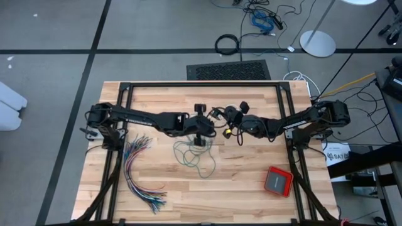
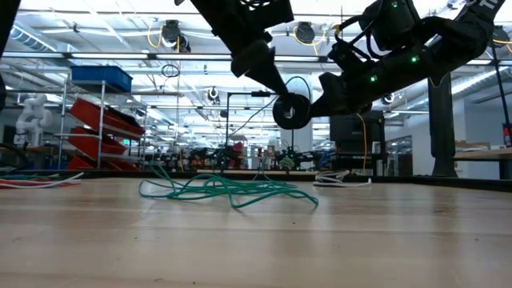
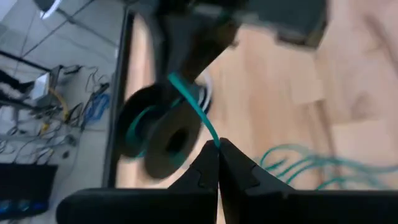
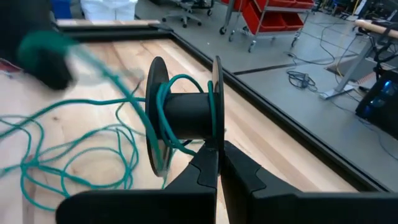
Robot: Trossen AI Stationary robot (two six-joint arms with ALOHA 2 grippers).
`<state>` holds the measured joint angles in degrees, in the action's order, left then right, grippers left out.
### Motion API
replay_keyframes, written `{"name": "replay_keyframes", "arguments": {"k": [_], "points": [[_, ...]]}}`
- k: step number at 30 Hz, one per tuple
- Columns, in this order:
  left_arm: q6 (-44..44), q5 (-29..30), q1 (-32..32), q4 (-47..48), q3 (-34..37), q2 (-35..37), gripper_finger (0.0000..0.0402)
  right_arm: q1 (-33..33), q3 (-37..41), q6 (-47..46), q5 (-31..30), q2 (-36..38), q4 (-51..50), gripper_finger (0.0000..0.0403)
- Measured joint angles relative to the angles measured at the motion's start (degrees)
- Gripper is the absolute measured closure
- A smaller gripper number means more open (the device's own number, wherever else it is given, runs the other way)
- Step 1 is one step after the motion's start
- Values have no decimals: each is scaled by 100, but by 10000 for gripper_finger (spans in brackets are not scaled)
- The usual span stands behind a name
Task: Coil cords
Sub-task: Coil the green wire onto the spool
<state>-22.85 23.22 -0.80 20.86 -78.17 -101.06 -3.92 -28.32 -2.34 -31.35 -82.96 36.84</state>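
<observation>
Only readable mark you get: black letters "SAT" on white sheet (image 1: 338, 152) lying on floor just off table's right edge, high view; rest of its print too small to make out. No legible label, brand or number on table (image 1: 251, 194), on red shelf bins (image 2: 96, 132) in low view, or elsewhere.

Right gripper (image 4: 217, 163) clamped on black spool (image 4: 186, 115), teal-green cord (image 4: 68, 146) wound round it

My overhead camera looks straight down on the bench (image 1: 188, 188); my low one faces level across it. Both wrist cameras sit close, sharing the spool (image 4: 183, 118).
</observation>
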Motion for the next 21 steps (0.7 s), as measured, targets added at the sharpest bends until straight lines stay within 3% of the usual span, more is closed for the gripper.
{"name": "replay_keyframes", "arguments": {"k": [12,21], "points": [[-15,173,540,947,-225,219,402,168,0,-143,-25,0,-177,403],[7,-106,992,935,-13,226,402,410,0,-104,-213,0,6,403]]}}
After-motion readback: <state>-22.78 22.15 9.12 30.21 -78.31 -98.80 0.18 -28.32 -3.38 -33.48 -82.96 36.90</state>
